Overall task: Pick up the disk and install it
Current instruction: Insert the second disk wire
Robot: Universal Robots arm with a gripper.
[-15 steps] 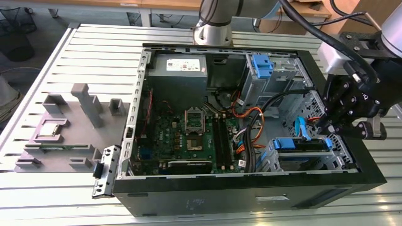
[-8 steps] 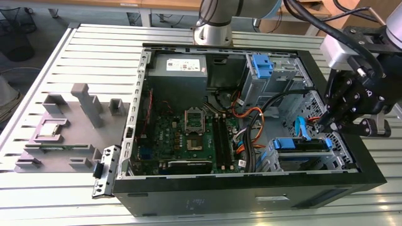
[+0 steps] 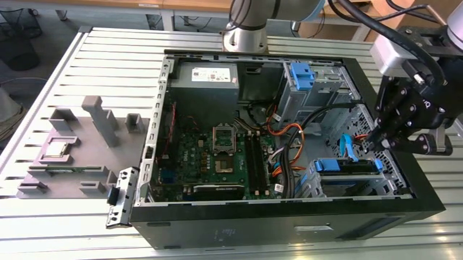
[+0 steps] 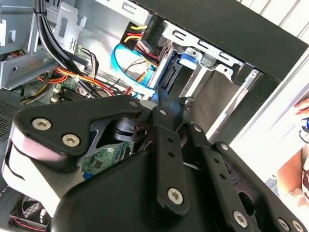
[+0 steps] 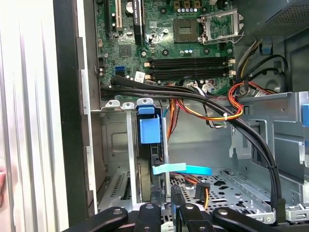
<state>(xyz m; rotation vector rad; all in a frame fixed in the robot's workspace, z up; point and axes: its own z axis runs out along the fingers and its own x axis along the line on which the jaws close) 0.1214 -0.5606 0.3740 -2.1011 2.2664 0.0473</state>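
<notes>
Nothing legible from where I stand. The power supply (image 3: 205, 89), upper middle of the exterior view, carries a white label (image 3: 213, 74); its print is too small to read.

Observed arm base (image 3: 244, 30) at upper centre of exterior view; logged wrist (image 3: 434, 38) at right edge, with gripper (image 3: 380, 142) hanging right of centre, pointing downward

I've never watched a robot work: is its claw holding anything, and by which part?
It cannot be told. The gripper is near the disk, which sits in the drive bay; whether it grips it is hidden.
</notes>
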